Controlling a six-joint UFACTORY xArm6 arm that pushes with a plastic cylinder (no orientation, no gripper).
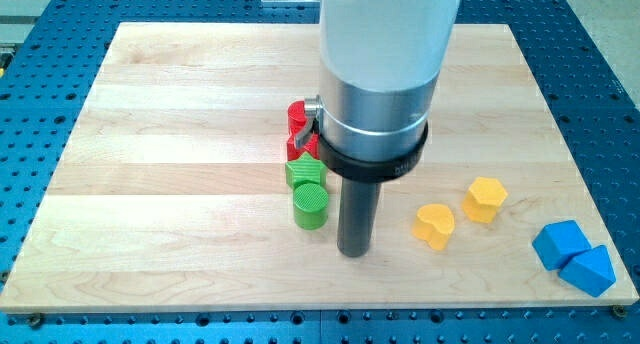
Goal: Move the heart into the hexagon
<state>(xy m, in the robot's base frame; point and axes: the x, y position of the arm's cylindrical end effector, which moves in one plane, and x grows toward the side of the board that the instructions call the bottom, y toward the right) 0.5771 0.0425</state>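
Note:
The yellow heart [435, 226] lies on the wooden board at the lower right of the middle. The yellow hexagon [485, 199] sits just to its upper right, a small gap apart. My tip [354, 252] rests on the board to the left of the heart, about a block's width away, and just right of the green cylinder [310, 205]. The arm's wide grey and white body hangs over the board's middle and hides what lies behind it.
A green star-like block [304, 172] touches the green cylinder from above. Red blocks [299, 129] sit above that, partly hidden by the arm. Two blue blocks [573, 256] lie near the board's lower right corner. The wooden board [150, 184] rests on a blue perforated table.

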